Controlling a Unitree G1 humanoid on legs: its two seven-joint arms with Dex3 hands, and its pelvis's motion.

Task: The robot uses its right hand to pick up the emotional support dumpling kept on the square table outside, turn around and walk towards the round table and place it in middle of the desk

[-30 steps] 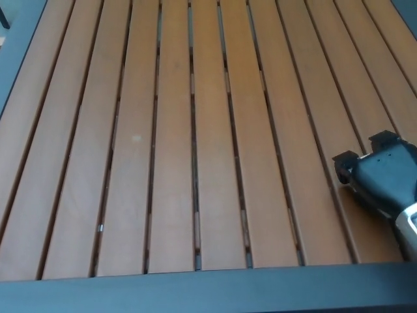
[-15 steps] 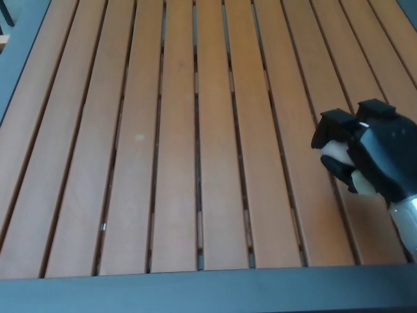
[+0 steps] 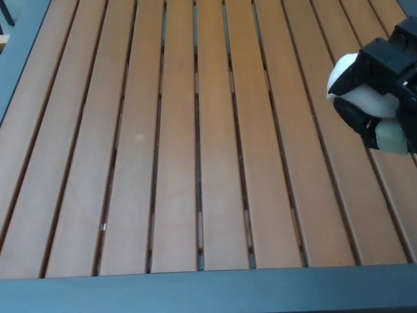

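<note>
The brown slatted wooden worktop (image 3: pixel 195 130) with its dark metal frame fills nearly the whole head view, its boards running from six o'clock up toward twelve with narrow dark gaps between them. The frame shows as a dark band along the six o'clock edge and again at the ten o'clock corner. Nothing lies on the boards that can be seen, which fits a pick-up already made: the only loose item is off the surface.

At about two o'clock, partly cut by the picture's edge, the robot's black right hand (image 3: pixel 384 78) hangs above the boards. Its thick fingers (image 3: pixel 381 55) wrap over the top of the white, rounded soft dumpling toy (image 3: pixel 355 91) while another black part curls beneath it, so the hand is pinching the toy from above and below. That enclosing hold makes sense for a squashy, rounded thing that could slip out of a lighter grip while the robot turns and walks.

The toy appears clear of the worktop, held near its right side, though how high cannot be told. I judge the grasp done and the carry to the round table as what comes next.

The left hand does not show.
</note>
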